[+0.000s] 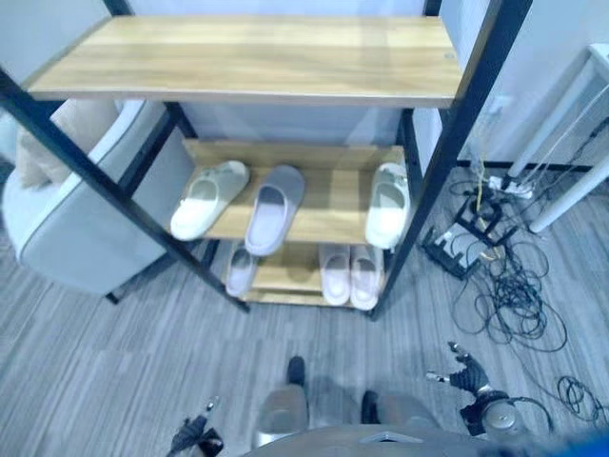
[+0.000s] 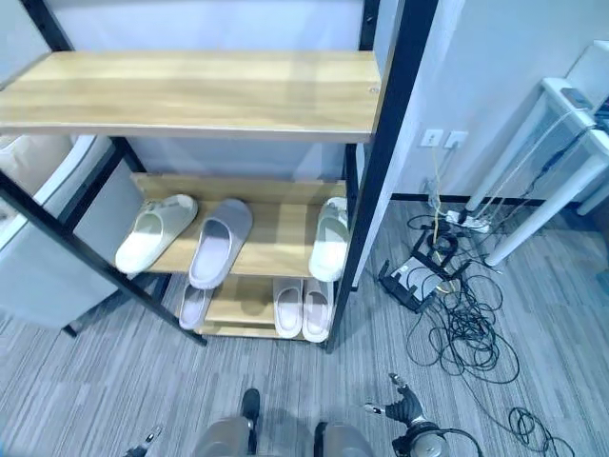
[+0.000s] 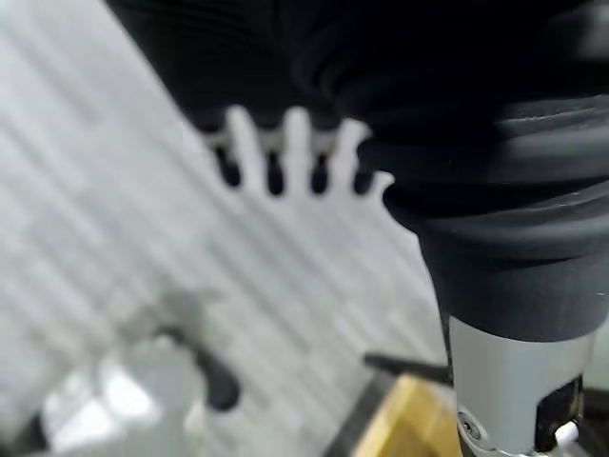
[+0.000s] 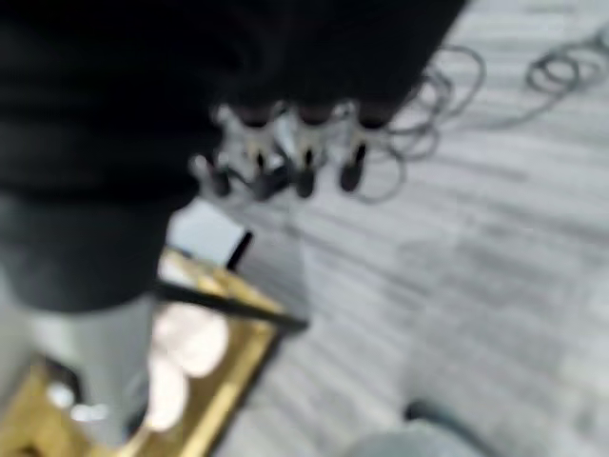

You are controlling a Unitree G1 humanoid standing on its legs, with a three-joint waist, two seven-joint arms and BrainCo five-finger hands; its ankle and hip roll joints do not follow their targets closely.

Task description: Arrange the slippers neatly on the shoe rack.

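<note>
The shoe rack (image 1: 285, 95) has a black frame and wooden shelves, and its top shelf is bare. On the middle shelf lie a white slipper (image 1: 209, 198) at the left, a grey slipper (image 1: 274, 208) beside it, and another white slipper (image 1: 387, 205) at the right end. On the bottom shelf a pale slipper (image 1: 241, 268) sits at the left, and a pinkish pair (image 1: 349, 276) sits side by side at the right. My left hand (image 1: 193, 438) hangs low over the floor with straight fingers (image 3: 276, 157) holding nothing. My right hand (image 1: 468, 379) hangs low on the other side, its fingers (image 4: 285, 157) relaxed and empty.
A grey armchair (image 1: 76, 209) with a beige cushion stands against the rack's left side. Tangled black cables (image 1: 504, 286) and a power strip (image 1: 504, 188) lie on the floor to the right. White table legs (image 1: 571, 143) rise at the far right.
</note>
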